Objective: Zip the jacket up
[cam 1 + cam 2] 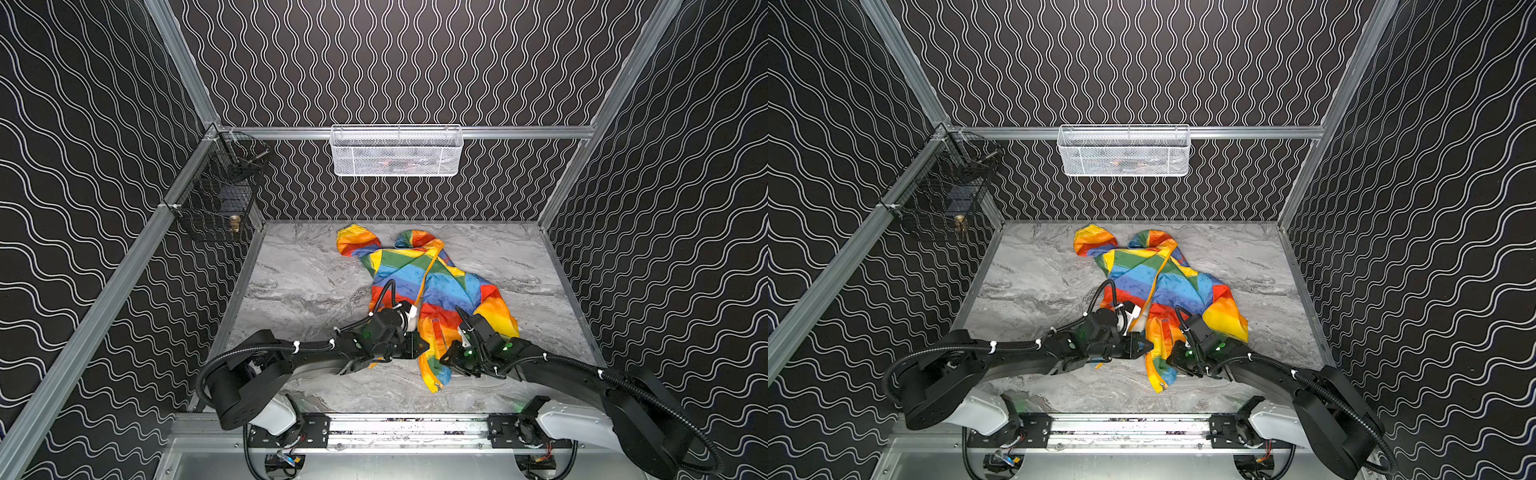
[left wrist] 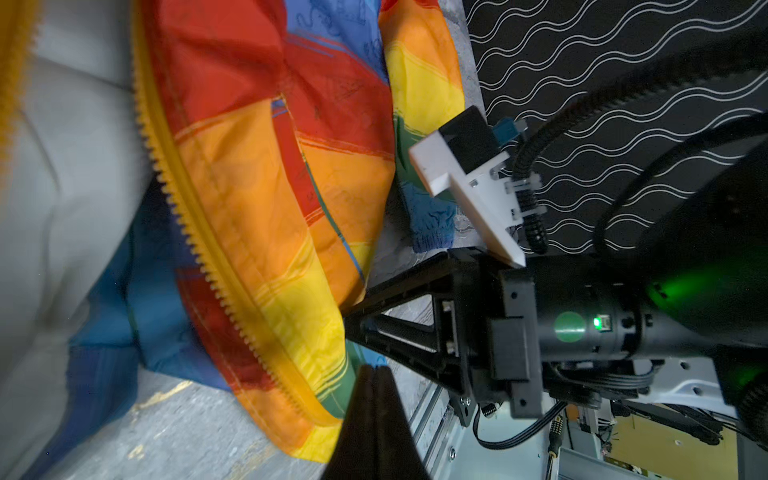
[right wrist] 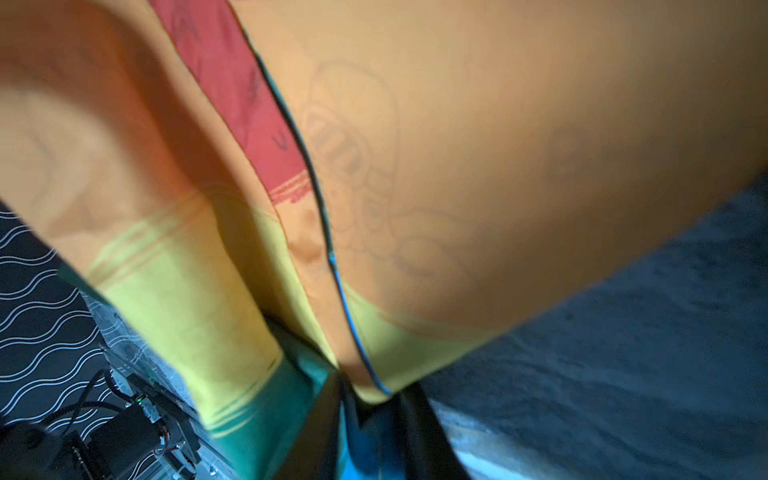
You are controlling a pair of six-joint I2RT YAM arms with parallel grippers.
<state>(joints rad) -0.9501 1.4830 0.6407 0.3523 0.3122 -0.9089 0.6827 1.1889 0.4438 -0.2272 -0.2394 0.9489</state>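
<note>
Rainbow-striped hooded jacket point(image 1: 419, 274): spread crumpled on grey marble table point(image 1: 299, 291), mid-surface in both top views, hood toward 12 o'clock, hem toward 6 o'clock. Orange zipper band point(image 1: 428, 270): running 12 to 6 down the front; unjoined near the hem in the left wrist view, white lining point(image 2: 62, 166) exposed beside the teeth. Left gripper point(image 1: 424, 345): at 9 o'clock of the hem, fingers point(image 2: 390, 415) pressed together against the hem corner; cloth between them or not, cannot tell. Right gripper point(image 1: 444, 358): at 3 o'clock of the hem, fingers point(image 3: 419, 432) narrowly parted, pinching a raised fold of jacket. White mesh basket point(image 1: 397, 151): back wall, 12 o'clock. Black wire basket point(image 1: 216, 195): 10 o'clock corner.
</note>
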